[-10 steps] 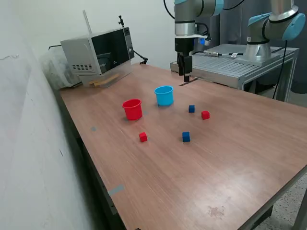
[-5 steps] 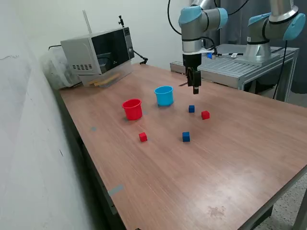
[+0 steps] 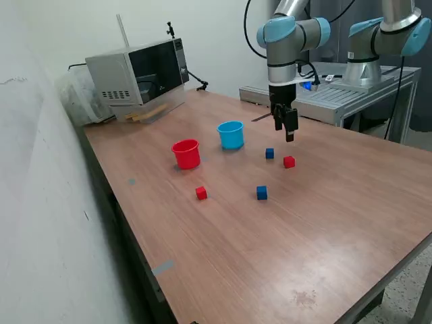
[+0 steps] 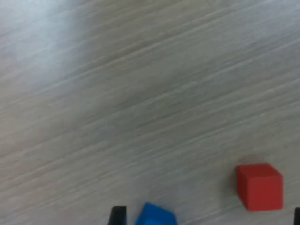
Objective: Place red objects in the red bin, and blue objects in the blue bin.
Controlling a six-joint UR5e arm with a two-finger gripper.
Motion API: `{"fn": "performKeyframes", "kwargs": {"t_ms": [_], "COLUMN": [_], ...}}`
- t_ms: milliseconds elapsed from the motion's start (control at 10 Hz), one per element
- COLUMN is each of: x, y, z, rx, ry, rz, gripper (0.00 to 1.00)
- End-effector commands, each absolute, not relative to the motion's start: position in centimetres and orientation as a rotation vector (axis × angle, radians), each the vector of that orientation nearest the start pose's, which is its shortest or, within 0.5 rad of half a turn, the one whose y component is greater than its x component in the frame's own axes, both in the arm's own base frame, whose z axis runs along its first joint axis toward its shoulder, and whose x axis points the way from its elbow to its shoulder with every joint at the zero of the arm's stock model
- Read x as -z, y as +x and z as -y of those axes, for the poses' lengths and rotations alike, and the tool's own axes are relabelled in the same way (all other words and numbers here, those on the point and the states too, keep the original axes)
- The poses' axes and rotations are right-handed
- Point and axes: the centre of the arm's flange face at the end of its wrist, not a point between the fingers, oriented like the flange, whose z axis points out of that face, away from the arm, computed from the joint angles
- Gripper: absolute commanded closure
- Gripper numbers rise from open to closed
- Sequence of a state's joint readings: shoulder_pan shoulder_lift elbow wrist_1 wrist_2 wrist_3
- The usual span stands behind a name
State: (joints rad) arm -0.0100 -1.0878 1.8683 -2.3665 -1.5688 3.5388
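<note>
Pincer hanging above the wooden surface, over the red cube and a little behind it, clear of contact. Its fingers are spread wide open: the exterior view shows them as one dark shape, but the wrist view catches two dark fingertips at the frame edge, with a wide gap between.

On the surface, all apart from each other:
- Red bin and light blue bin upright, side by side with a gap between, red one toward the exterior view's left.
- Dark blue cube just beside the red cube below the pincer, on the blue bin's side.
- Second blue cube and second red cube nearer the camera, well apart.

Wrist view blurred: a red cube whole, a blue cube cut by the frame edge, probably the pair under the pincer.

Microwave near the far corner. Wide bare wood toward the near and right edges.
</note>
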Motion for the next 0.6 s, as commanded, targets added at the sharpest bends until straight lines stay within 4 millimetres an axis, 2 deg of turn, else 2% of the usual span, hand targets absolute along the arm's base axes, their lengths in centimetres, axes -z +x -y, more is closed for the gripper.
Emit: {"fn": "performKeyframes", "kwargs": {"t_ms": [0,200,300,500], "x": [-14.9,-14.8,-14.8,-14.6], "y": [-58.8,-59.1,-59.2,-59.2], "z": [13.7,13.0,12.1,11.8], "rx": [0.018,0.019,0.018,0.021], "ry": [-1.749,-1.73,-1.664,-1.581], "rz": [-2.626,-2.637,-2.68,-2.726], "gripper": [0.0,0.0,0.0,0.0]}}
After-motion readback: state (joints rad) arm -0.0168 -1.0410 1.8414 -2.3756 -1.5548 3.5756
